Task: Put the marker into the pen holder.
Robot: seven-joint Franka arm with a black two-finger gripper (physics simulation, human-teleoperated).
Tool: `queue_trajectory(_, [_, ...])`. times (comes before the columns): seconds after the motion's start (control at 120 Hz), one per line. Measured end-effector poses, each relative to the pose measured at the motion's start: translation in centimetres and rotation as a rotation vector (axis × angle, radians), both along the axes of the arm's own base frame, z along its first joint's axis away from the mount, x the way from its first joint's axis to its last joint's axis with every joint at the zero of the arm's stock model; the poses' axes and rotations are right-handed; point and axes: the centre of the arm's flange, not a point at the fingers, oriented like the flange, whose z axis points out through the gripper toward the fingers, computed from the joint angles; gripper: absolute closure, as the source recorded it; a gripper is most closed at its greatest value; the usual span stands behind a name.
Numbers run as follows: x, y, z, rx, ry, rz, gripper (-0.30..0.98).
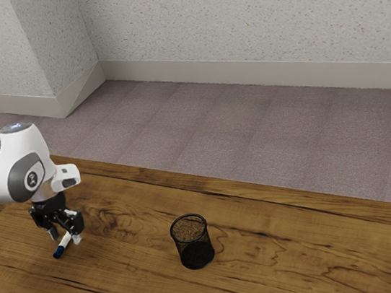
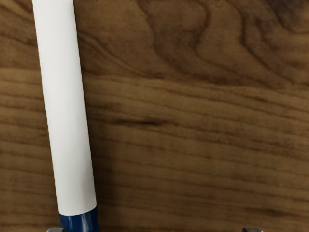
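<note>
The gripper is standing open around the marker, which is lying on the bench well apart from the pen holder, toward the exterior view's left. A finger is partly hiding its white barrel; the wrist view is cropping both ends.

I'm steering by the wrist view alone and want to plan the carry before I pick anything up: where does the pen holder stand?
Observer: The pen holder is on the table, off from the gripper toward the exterior view's right.
Operator: Is it upright? I've got just the marker and wood grain here.
Observer: Upright, with its open rim facing up.
Operator: Anything poking out of it that I might hit?
Observer: Nothing sticks up above its rim.
</note>
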Motion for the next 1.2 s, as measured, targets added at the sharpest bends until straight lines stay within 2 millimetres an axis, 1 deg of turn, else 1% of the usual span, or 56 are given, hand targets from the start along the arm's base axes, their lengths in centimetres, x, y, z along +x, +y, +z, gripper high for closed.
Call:
queue_trajectory(0.042, [-0.2, 0.8, -0.1, 0.002, -0.005, 0.013, 0.25])
queue_trajectory(0.108, [-0.4, 2.1, -0.9, 0.001, -0.004, 0.038, 0.26])
queue_trajectory(0.225, [-0.6, 2.8, -2.1, -0.003, -0.006, 0.051, 0.31])
queue_trajectory(0.3, [-0.6, 2.9, -2.5, -0.003, -0.009, 0.049, 0.34])
queue_trajectory(0.508, [-0.4, 3.1, -3.0, 0.001, -0.021, 0.032, 0.49])
queue_trajectory(0.842, [-0.4, 3.5, -3.9, 0.003, -0.017, 0.012, 0.57])
queue_trajectory(0.908, [-0.6, 4.0, -4.0, 0.003, -0.018, 0.018, 0.59])
queue_trajectory(1.2, [-0.5, 4.3, -3.7, 0.013, -0.028, 0.011, 0.74])
